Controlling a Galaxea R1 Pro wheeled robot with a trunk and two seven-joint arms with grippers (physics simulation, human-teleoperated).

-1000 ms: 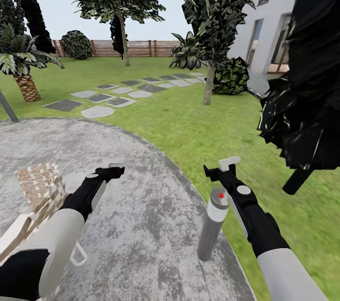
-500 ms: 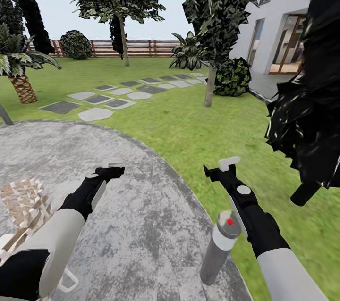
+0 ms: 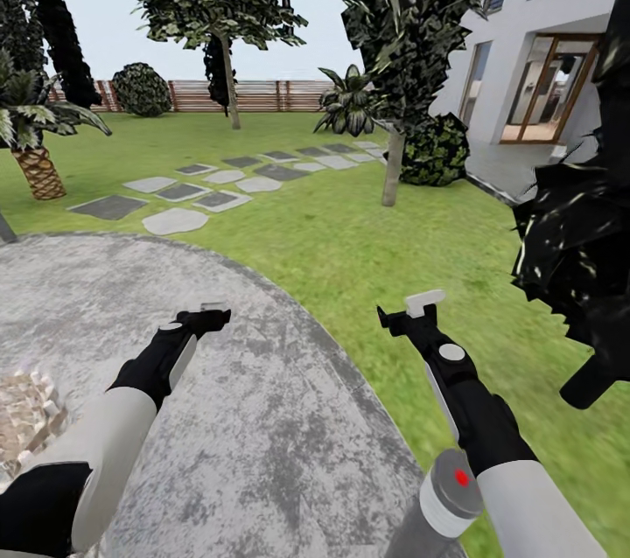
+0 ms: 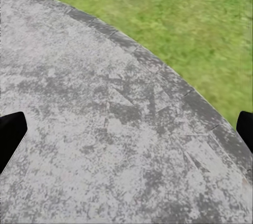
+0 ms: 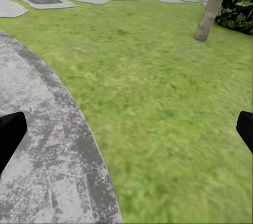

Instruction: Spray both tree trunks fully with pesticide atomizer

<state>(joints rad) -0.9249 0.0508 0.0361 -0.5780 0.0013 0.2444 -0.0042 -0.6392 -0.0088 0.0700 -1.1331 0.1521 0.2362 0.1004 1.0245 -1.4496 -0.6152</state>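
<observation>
Two trees with pale trunks stand on the lawn. The nearer trunk [image 3: 393,169] rises beside a dark shrub, and the right wrist view catches it as well [image 5: 213,5]. The farther trunk [image 3: 229,86] is near the fence. A grey cylinder [image 3: 442,505] with a grey cap, a white band below it and a red dot stands at the patio's rim, right beside my right forearm; I cannot tell whether it is the atomizer. My left gripper [image 3: 210,311] hangs open over the stone patio. My right gripper [image 3: 411,311] is open over the grass edge. Both hold nothing.
A round grey stone patio [image 3: 219,418] lies under me, its curved rim [image 5: 79,145] meeting the grass. Stepping stones [image 3: 188,195] lead off to the left. A black conifer [image 3: 586,261] crowds the right side and a wicker seat [image 3: 26,418] the bottom left. A white house [image 3: 542,59] stands at right.
The whole view has slid forward and a little right. The grey cylinder and the wicker seat have dropped toward the bottom edge. Both arms keep their pose.
</observation>
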